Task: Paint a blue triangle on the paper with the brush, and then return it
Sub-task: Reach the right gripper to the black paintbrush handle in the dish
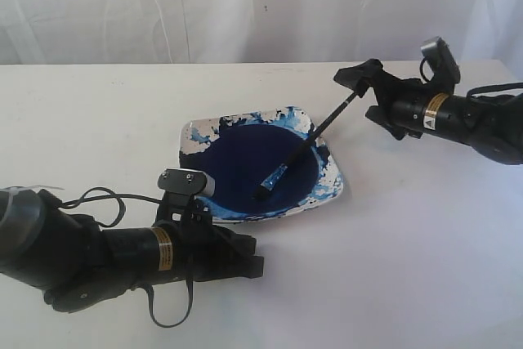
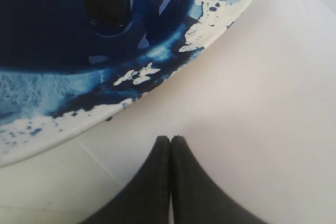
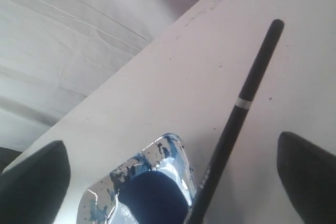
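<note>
A large plain white matte sheet of paper [image 1: 409, 251] covered the tabletop in front of a white draped cloth backdrop [image 1: 245, 6]. Near its middle sat a squarish white paint dish [image 1: 333, 190] with rounded corners, its rim smeared with pale and mid-blue streaks. A round pool of dark navy paint [image 1: 233, 161] filled the dish's hollow. The thin, long, black-handled paintbrush [image 1: 315, 135] lay slanted across the dish. Its dark bristle tip and blue-stained ferrule were down in the paint, and its handle leaned over the rim on the side toward the right arm, with the free end sticking out above the paper. The right arm's black gripper [image 1: 365, 92] hovered at that free end with its jaws spread wide. In the right wrist view the two dark fingers [image 3: 37, 182] stood far apart at opposite edges, and the handle, marked by a narrow silver band, passed between them touching neither, so the brush was released and rested on the dish alone. The left arm's black gripper [image 1: 253, 256] lay low over the paper just beside the dish's near edge, on the side opposite the right arm. Its jaws were pressed together, and the left wrist view showed the two pointed fingertips [image 2: 163, 153] meeting with nothing between them, stopped short of the paint-streaked rim with only bare white paper beneath.
</note>
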Tool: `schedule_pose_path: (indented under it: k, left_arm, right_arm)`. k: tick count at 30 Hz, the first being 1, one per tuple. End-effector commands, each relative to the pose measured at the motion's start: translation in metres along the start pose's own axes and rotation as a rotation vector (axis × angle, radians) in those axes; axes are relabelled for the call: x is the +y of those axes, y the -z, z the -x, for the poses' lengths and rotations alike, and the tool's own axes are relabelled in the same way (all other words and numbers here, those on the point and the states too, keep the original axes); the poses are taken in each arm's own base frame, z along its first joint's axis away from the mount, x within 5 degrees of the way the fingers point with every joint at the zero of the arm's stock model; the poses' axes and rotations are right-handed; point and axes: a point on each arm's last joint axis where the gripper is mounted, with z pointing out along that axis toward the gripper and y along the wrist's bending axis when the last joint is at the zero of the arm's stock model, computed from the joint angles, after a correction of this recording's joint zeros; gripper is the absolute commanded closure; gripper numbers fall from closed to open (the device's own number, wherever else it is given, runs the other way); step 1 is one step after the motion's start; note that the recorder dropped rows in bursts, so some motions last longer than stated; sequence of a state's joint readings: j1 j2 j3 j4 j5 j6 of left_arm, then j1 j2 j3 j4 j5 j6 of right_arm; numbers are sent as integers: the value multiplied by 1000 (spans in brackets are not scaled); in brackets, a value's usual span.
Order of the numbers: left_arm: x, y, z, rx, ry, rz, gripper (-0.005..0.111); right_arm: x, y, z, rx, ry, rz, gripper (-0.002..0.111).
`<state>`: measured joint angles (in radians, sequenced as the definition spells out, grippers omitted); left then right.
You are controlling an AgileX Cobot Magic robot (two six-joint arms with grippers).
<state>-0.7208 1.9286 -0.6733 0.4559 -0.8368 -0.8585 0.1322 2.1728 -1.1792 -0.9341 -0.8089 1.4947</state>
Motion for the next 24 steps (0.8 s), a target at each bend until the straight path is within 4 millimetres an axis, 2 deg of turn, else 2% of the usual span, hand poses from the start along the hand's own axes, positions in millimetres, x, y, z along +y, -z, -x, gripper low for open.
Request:
schedule_pose_path:
  k: [1, 10, 13, 19, 24]
  left_arm:
    - [0, 1, -1, 13, -7, 8, 107]
    - [0, 1, -1, 13, -7, 8, 107]
    - [0, 1, -1, 13, -7, 8, 107]
    - [0, 1, -1, 13, -7, 8, 107]
    - [0, 1, -1, 13, -7, 8, 107]
  right_arm:
    - [-1, -14, 1, 3, -30, -3, 6]
    - [-13, -28, 1, 6, -82, -58, 7]
    - [-16, -32, 2, 3, -101, -62, 10]
    - [-16, -39, 5, -3, -87, -83, 20]
    - [-5, -49, 6, -4, -57, -103, 25]
